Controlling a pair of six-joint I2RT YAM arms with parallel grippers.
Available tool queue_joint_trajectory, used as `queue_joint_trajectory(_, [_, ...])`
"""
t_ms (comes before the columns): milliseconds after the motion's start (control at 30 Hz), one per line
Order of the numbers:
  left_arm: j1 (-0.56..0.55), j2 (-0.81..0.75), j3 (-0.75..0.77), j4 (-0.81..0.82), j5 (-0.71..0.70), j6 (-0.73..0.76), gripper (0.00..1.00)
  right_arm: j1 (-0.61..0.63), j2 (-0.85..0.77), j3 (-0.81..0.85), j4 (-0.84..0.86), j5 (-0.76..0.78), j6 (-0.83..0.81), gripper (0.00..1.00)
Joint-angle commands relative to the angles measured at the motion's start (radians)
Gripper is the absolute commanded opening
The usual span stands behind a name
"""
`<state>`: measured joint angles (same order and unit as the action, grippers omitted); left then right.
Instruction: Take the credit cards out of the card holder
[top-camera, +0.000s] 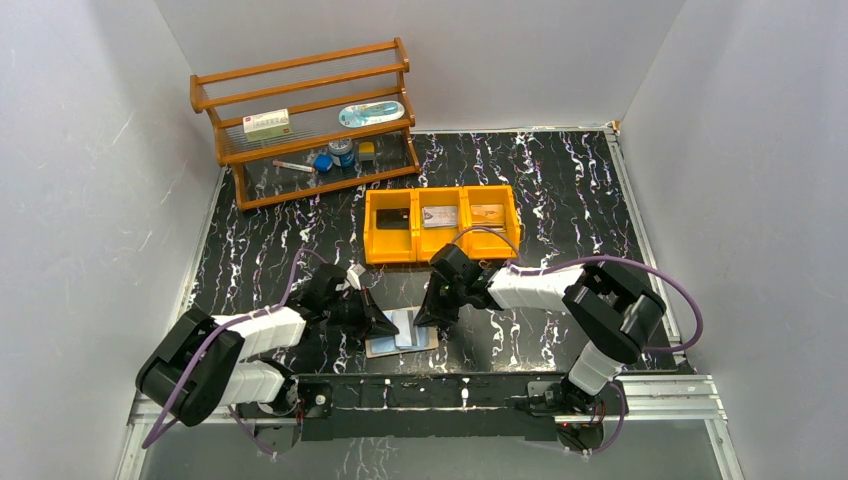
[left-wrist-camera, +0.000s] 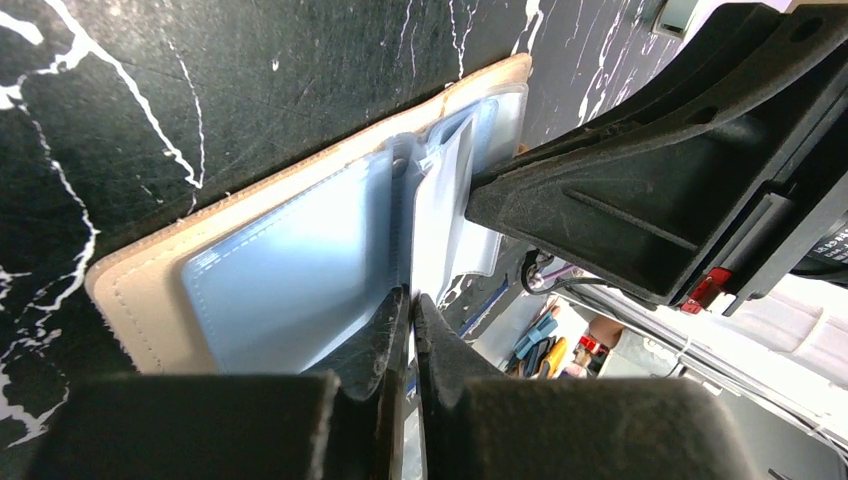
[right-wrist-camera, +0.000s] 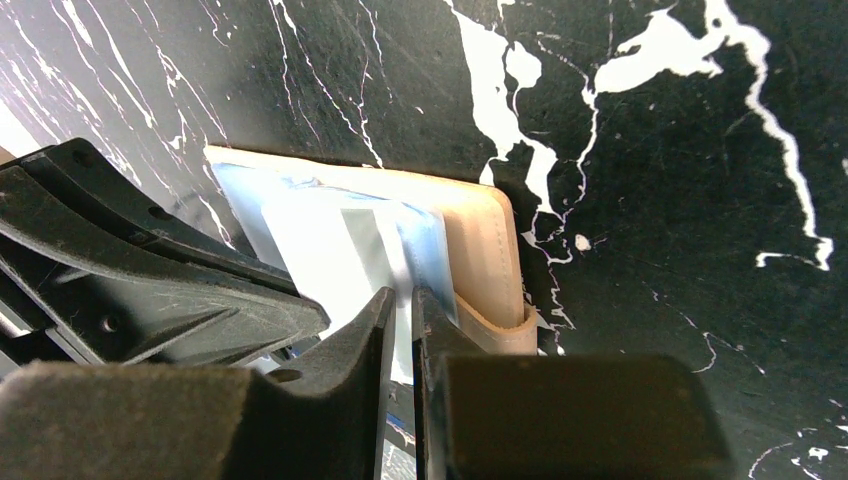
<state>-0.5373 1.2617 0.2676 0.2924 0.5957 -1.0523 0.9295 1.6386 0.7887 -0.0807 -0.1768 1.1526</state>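
At the card holder (left-wrist-camera: 140, 295), left claw (left-wrist-camera: 410, 300) and right claw (right-wrist-camera: 402, 300) nearly touch.

From above, I see the card holder (top-camera: 402, 335) hemmed in: left gripper (top-camera: 384, 323) at its 9 o'clock, right gripper (top-camera: 438, 325) at 3, nearly meeting over it. The yellow bin (top-camera: 440, 255) walls off 12 o'clock. Bare table (top-camera: 495, 347) lies open at 4 o'clock.
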Motion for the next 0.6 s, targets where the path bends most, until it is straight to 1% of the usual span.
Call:
queue_joint_trajectory(0, [0.005, -0.040, -0.008, 0.000, 0.012, -0.006, 0.02, -0.006, 0.015, -0.048, -0.151, 0.086, -0.032, 0.21])
queue_joint_trajectory(200, [0.012, -0.068, 0.001, -0.059, -0.001, 0.023, 0.00, -0.005, 0.025, -0.045, -0.174, 0.099, -0.029, 0.20])
queue_joint_trajectory(467, [0.026, -0.105, 0.020, -0.154, -0.022, 0.069, 0.00, -0.006, 0.015, -0.034, -0.192, 0.112, -0.039, 0.18])
queue_joint_trajectory(567, [0.030, -0.120, 0.037, -0.212, -0.036, 0.109, 0.01, -0.006, 0.015, -0.027, -0.195, 0.109, -0.043, 0.18])
